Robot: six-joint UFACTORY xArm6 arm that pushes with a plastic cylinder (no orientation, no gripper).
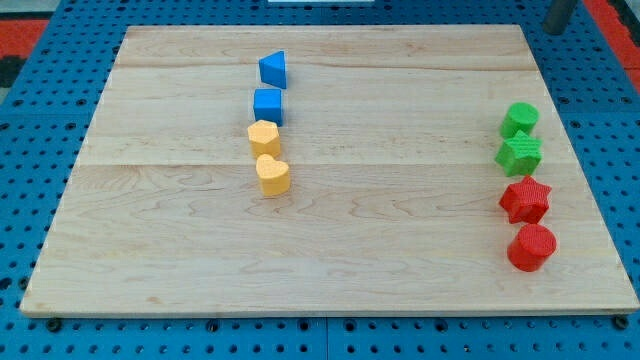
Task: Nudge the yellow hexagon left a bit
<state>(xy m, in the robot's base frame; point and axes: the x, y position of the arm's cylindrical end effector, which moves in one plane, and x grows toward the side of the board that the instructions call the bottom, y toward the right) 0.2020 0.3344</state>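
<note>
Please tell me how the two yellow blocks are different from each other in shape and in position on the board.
The yellow hexagon has flat sides and corners; the yellow heart has two rounded lobes on top with a notch between. The hexagon lies nearer the view's top, right beside the blue cube; the heart lies below it, last in the column. Both are the same yellow and of similar size. My tip, at the view's top right, is far from both.

This looks like a robot lab. A plain wooden board (330, 240) lies flat on a blue table full of little holes (30, 330). My tip (556, 30) sits just past the board's top right corner.
</note>
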